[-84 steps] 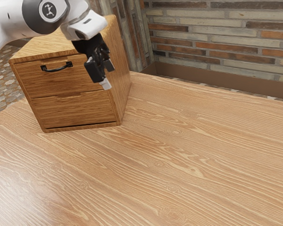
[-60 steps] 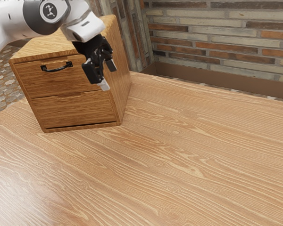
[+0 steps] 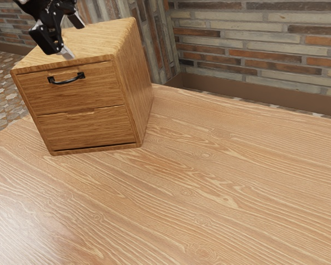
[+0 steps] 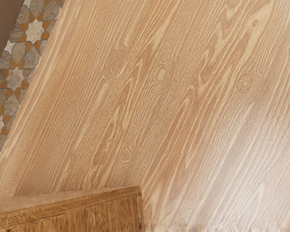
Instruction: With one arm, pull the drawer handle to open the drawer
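Observation:
A wooden cabinet (image 3: 88, 94) with two drawers stands at the back of the table, toward the exterior view's left. The top drawer (image 3: 71, 91) carries a black handle (image 3: 66, 79) and sits flush with the cabinet front, as does the lower drawer (image 3: 85, 128). My black gripper (image 3: 71, 37) hovers over the cabinet's top near its front edge, above and slightly left of the handle. Its fingers are open with nothing between them. In the wrist view a corner of the cabinet (image 4: 67, 210) lies just under my hand, with the table (image 4: 174, 96) beyond it.
The wooden table (image 3: 209, 182) stretches wide toward the exterior view's right and front. A brick wall (image 3: 254, 38) runs behind it. Patterned tile floor (image 3: 3, 94) lies off the table's left edge and appears as tile floor (image 4: 14, 72) in the wrist view.
My hand has risen and swung to the exterior view's left, from in front of the cabinet's right front edge to above its top. The drawers have not moved.

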Robot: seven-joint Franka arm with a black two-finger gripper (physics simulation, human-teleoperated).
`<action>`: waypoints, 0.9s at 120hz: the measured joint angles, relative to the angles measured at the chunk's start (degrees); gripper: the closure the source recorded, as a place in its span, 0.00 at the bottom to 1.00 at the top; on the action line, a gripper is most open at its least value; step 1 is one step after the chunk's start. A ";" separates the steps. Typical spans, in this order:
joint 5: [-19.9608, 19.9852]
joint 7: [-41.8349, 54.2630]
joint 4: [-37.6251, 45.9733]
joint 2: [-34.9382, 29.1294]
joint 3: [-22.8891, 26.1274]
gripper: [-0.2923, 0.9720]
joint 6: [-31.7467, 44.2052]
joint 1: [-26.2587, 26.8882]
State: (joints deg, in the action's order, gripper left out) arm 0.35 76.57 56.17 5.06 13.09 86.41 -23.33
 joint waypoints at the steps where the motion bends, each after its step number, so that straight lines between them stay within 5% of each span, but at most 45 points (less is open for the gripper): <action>1: -0.01 -0.05 0.00 0.16 -0.63 0.23 0.10 -0.01; 17: -0.09 -0.80 0.12 3.07 -6.86 0.23 2.17 -3.74; 48: -0.14 -1.81 0.31 9.03 -7.54 0.23 6.67 -5.20; 77: -0.86 -1.85 2.07 7.19 -8.94 0.24 7.98 -8.20; 108: -1.19 -1.88 6.65 8.17 -9.84 0.41 10.38 -8.46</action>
State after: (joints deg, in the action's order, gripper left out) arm -0.84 74.69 62.82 13.23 3.25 96.80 -31.78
